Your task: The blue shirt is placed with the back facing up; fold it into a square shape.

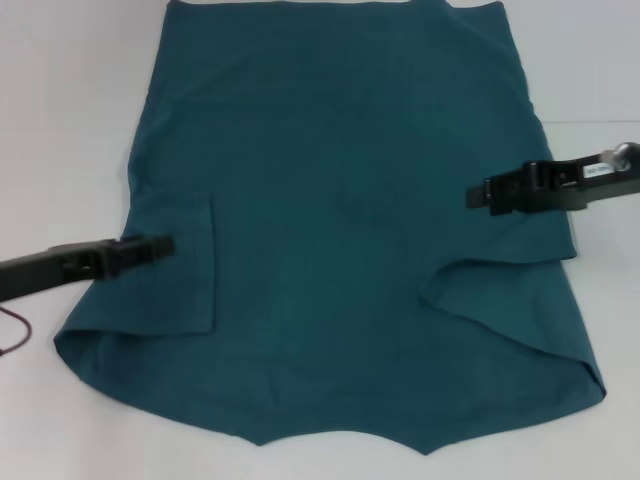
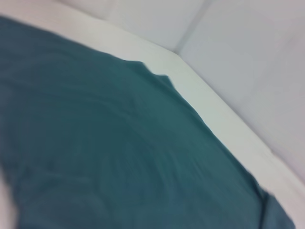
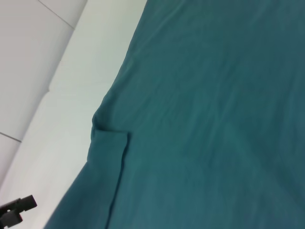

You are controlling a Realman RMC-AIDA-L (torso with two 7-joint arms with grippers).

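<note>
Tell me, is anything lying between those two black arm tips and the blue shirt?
Nothing visible. The left end effector and the right end effector both sit directly over the blue shirt, with only bare fabric beneath them.

White table top (image 1: pixel 60 120), pale wall panels (image 2: pixel 248 52) behind, thin dark red cable (image 1: pixel 15 335) at its left edge

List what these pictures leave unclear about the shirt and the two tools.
- Blue shirt: far hem cut off by the head view's top edge.
- Left tool: seen from above at the shirt's left edge; how far open unclear.
- Right tool: likewise unclear, over the right edge.
- Both wrist views: own fingers not shown.
</note>
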